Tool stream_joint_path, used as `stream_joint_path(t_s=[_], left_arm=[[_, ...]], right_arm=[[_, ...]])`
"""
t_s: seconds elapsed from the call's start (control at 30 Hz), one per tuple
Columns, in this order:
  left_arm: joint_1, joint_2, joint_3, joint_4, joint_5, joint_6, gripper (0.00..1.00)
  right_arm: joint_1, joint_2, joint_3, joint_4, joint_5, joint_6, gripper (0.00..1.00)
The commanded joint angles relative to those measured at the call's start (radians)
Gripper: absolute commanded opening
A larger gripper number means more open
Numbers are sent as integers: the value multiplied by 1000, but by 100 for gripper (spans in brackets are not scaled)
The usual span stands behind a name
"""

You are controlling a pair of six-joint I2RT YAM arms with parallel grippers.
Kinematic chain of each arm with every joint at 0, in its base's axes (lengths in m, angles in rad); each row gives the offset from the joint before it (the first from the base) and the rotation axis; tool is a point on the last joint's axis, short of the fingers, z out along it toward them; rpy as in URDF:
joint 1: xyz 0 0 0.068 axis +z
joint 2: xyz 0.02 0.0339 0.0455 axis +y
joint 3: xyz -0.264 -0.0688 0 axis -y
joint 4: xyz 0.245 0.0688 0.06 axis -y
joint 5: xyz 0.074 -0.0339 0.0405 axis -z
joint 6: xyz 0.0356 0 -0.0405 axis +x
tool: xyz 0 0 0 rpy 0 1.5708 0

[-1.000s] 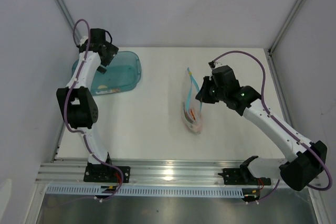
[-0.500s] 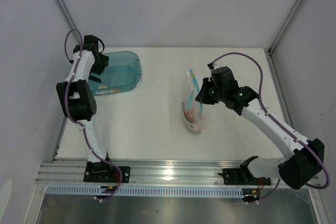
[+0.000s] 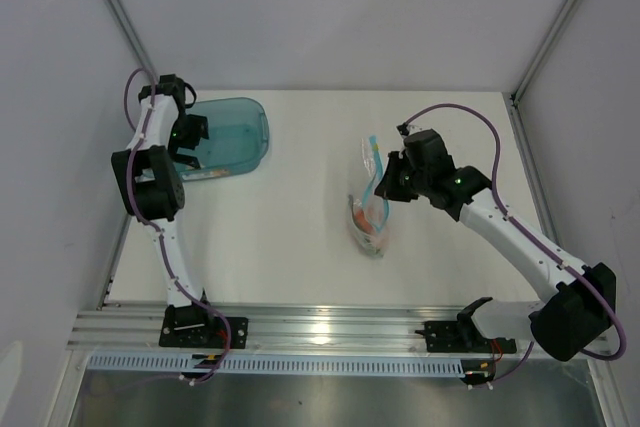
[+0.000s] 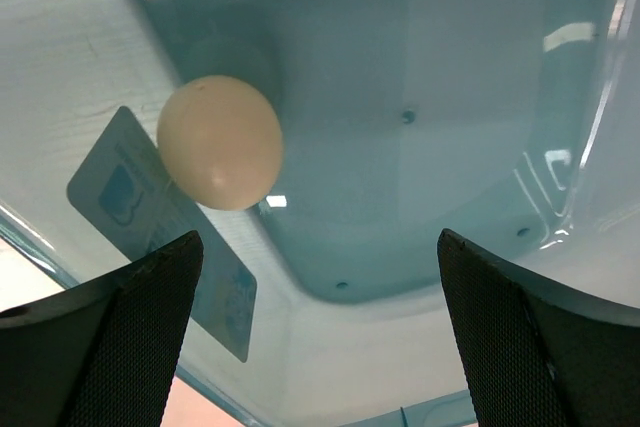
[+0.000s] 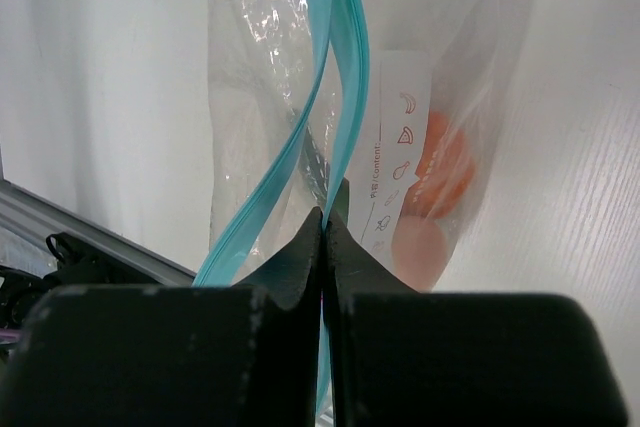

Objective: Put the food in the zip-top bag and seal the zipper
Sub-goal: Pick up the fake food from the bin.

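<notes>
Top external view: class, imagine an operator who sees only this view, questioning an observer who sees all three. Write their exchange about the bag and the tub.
Operator: Has the right gripper really caught the bag?
Observer: Yes. The right wrist view shows it shut on the blue zipper, whose two sides part beyond the pinch.
Operator: My left gripper hides part of the tub. Anything inside?
Observer: The left wrist view shows a cream egg lying on the tub's floor, with the gripper open above it and not touching it.
</notes>
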State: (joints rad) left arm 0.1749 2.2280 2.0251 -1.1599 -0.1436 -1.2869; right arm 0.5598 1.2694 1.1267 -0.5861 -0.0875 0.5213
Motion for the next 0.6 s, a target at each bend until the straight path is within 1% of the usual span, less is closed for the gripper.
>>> stream_joint_path(t_s=[0.0,0.07,0.2,0.57], left_arm=[[24,16,44,-87,68,-66,99],[29,18,43,-101,67,-84,99],[34,5,37,-113,21,-103,100],[58,35,44,-136,21,-123,99]], right_arm=[[-9,-13,-5,26,-4,-20,0],[-8,-19,-8,28,-5,-17,0],[-12,-33,-18,26,0,-18,0],[-23,-31,-25,35,-9,-15,0]])
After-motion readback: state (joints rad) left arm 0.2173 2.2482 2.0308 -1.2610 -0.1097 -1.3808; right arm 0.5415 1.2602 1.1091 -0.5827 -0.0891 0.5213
